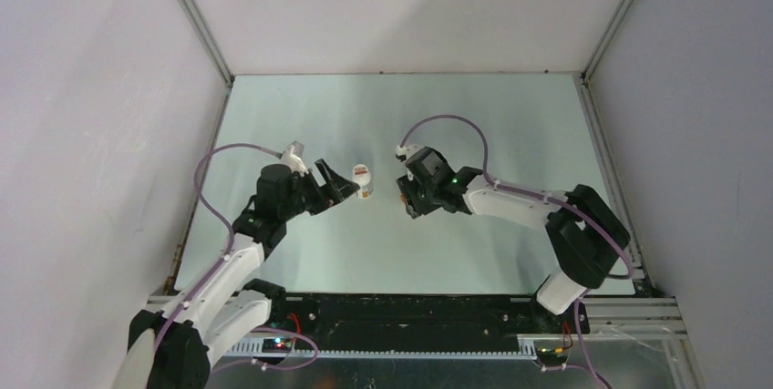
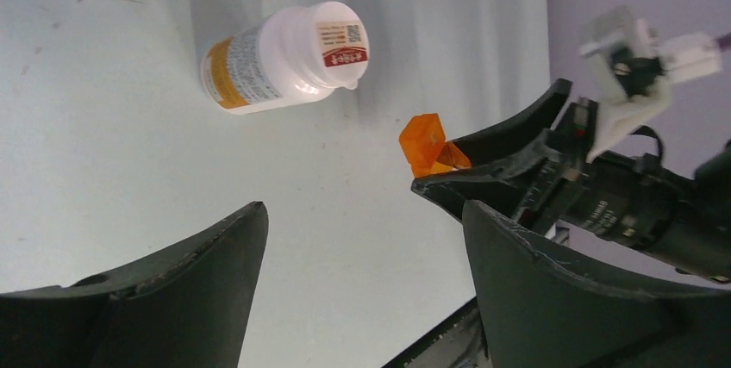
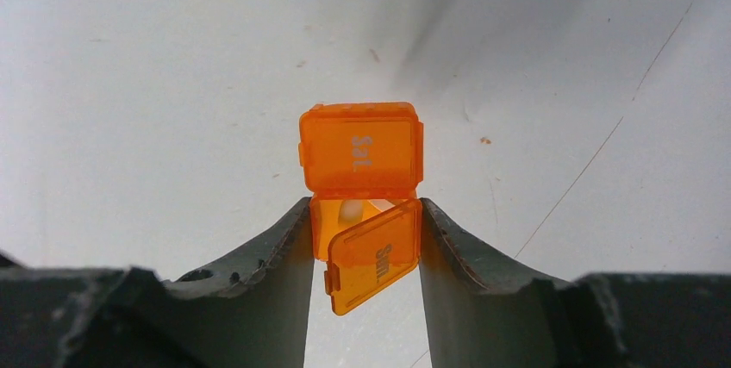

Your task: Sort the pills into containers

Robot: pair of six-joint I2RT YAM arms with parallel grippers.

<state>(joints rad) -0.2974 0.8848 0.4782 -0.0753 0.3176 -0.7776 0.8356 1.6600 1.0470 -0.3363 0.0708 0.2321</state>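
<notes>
pills show up only once: a single white pill [image 3: 349, 208] sits inside the orange pill box [image 3: 362, 187], seen through the gap between its two flip lids. the sun lid [image 3: 377, 258] hangs half open. the sat lid [image 3: 362, 148] faces the wrist camera flat on, and i cannot tell whether it is shut or flipped back. the right pincer [image 3: 364, 223] is closed down to the width of the box and grips it by its two side walls. whether the box rests on the desk [image 1: 301, 116] or hangs just above it, i cannot tell.

seen from above, the box and that pincer are near the right of the white pill bottle [image 1: 363, 179], apart from it. the bottle appears to stand upright with its cap [image 2: 332, 40] on, a red-marked label on the cap's top. the left pincer [image 1: 335, 181] is close on the bottle's left, spread wide and holding nothing.

as i judge it, the sorting is under way but not finished: at least one pill is in the box, and no loose pills lie around the bottle. any that remain are probably inside the capped bottle, which would need opening, and the sun lid is not yet shut.
</notes>
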